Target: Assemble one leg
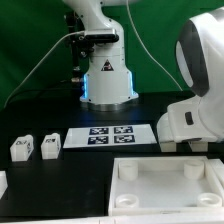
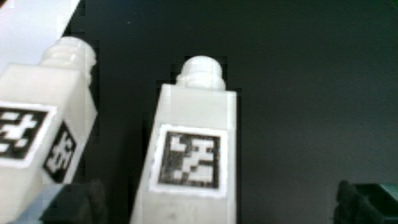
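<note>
In the wrist view two white legs lie side by side on the black table, each with a black-and-white tag and a rounded peg at one end. One leg [image 2: 196, 140] lies between my fingers and nearer one of them; the other leg [image 2: 39, 115] lies beside it, outside that finger. My gripper [image 2: 222, 206] is open, and its dark fingertips [image 2: 370, 200] only show at the frame's edge. In the exterior view the gripper [image 1: 183, 147] hangs low at the right, behind the panel's far edge, and hides those legs. Two more legs [image 1: 22, 149] [image 1: 50, 146] lie at the left.
The large white rimmed panel [image 1: 150, 207] with corner sockets lies at the front of the exterior view. The marker board [image 1: 110, 137] lies mid-table before the robot base [image 1: 108, 85]. A white part [image 1: 3, 183] shows at the left edge. A white surface [image 2: 36, 25] borders the wrist view.
</note>
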